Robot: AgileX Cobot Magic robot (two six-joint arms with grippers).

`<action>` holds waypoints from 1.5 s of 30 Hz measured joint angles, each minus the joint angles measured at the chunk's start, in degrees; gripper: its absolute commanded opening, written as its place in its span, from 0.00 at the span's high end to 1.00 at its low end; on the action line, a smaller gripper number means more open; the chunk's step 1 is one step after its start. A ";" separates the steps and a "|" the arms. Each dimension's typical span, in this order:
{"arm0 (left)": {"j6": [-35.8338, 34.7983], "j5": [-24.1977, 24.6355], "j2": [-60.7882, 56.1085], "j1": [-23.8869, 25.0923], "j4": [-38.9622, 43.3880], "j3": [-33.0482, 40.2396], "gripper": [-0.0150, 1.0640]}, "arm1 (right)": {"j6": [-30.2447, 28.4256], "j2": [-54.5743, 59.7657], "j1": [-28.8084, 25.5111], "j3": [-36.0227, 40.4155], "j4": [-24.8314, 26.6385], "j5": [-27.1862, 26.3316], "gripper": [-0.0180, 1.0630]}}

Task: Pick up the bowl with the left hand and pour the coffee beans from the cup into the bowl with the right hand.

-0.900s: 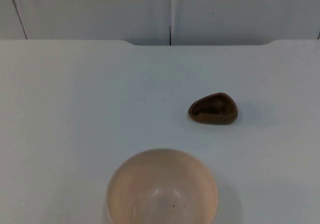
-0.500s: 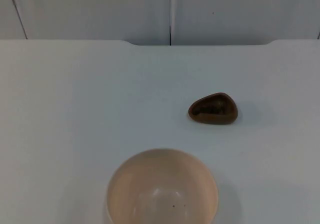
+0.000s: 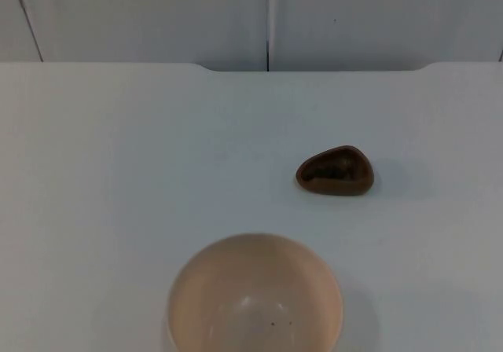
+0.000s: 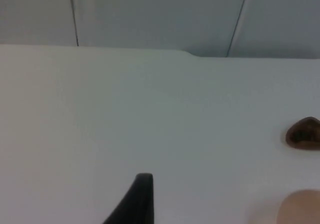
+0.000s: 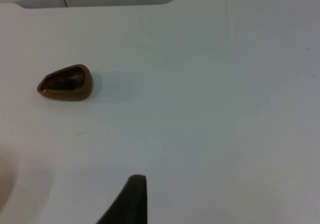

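**Bowl and cup stand apart on the worktop**

A pale pink round ceramic bowl point(image 3: 255, 295) sits upright at the near edge of the white worktop point(image 3: 118, 171). The small brown teardrop-shaped wooden cup point(image 3: 335, 171) rests well apart, farther back and to the right. The left hand point(image 4: 135, 204) and right hand point(image 5: 127, 201) hover above bare worktop; both are empty, but whether they are open or closed cannot be told.

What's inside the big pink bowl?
The bowl looks nearly empty: just a couple of tiny dark specks on its bottom. The near part of its inside is cut off, so that cannot be seen. The brown cup stands apart.
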 measured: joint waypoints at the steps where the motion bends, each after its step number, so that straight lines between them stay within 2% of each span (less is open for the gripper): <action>1: 0.00 -0.23 0.49 0.00 -0.11 -0.67 0.01 | 0.00 0.00 0.00 0.00 0.00 0.00 0.01; 8: 0.00 -0.37 1.11 0.00 -1.37 -1.03 0.01 | 0.00 0.00 0.00 0.00 0.00 0.00 0.01; 12: 0.25 -0.37 2.86 0.00 -4.33 -1.03 0.05 | 0.00 0.00 0.00 0.00 0.00 0.00 0.01; 29: 15.14 -0.37 18.50 0.00 -22.13 -1.03 0.07 | 0.00 0.00 0.00 0.00 0.00 0.00 0.01; 32: 18.50 1.03 21.78 0.00 -25.74 -1.03 0.07 | 0.00 0.00 0.00 0.00 0.00 0.00 0.01; 45: 23.17 2.56 30.53 0.00 -27.91 -1.03 0.07 | 0.00 0.00 0.00 0.00 0.00 0.00 0.01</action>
